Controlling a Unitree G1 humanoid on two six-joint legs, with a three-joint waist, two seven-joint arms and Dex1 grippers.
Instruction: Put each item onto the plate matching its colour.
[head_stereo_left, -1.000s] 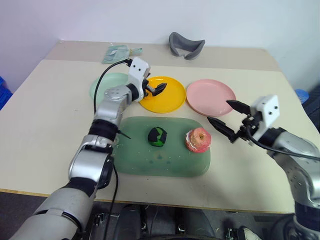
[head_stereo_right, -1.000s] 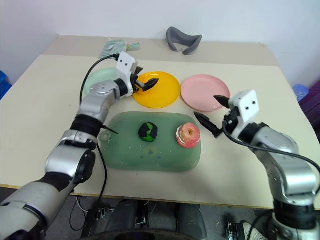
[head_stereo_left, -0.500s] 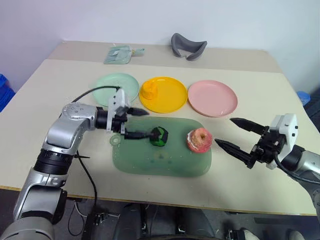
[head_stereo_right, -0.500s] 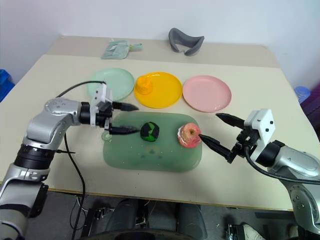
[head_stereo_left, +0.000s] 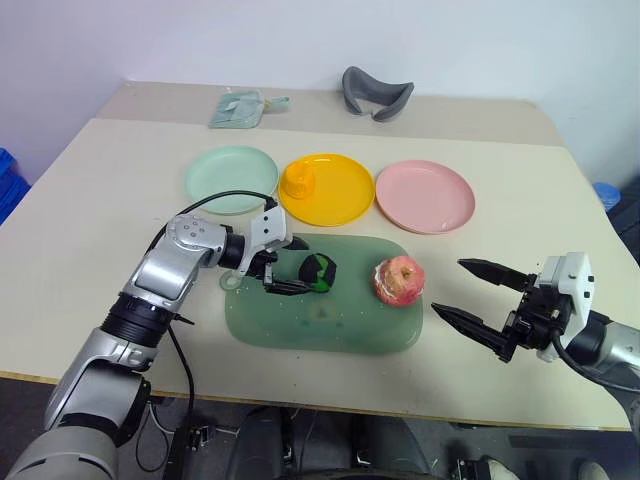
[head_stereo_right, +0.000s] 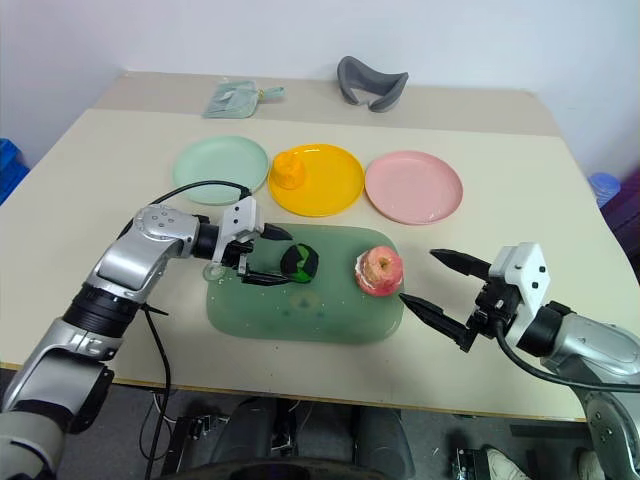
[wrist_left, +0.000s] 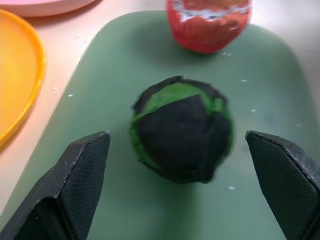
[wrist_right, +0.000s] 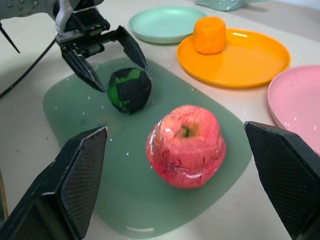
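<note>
The dark green-and-black ball (head_stereo_left: 320, 272) lies on the green mat (head_stereo_left: 330, 325). My left gripper (head_stereo_left: 303, 266) is open and reaches in from the left. One finger (wrist_left: 75, 190) stands on each side of the ball (wrist_left: 182, 131) with a gap, not touching. The pink-red apple piece (head_stereo_left: 399, 280) sits on the mat's right part. The orange-yellow lump (head_stereo_left: 297, 181) rests on the yellow plate (head_stereo_left: 345, 195). The mint green plate (head_stereo_left: 232, 179) and the pink plate (head_stereo_left: 425, 197) hold nothing. My right gripper (head_stereo_left: 448, 286) is open and empty, right of the apple (wrist_right: 186, 146).
A grey curved object (head_stereo_left: 374, 92) and a pale green packet (head_stereo_left: 238, 108) lie at the table's far edge. The three plates stand in a row just behind the mat. A black cable loops off my left wrist above the tabletop.
My left gripper swung from over the yellow plate, where the orange lump now lies, back down to the ball on the mat. My right gripper drew back from beside the pink plate.
</note>
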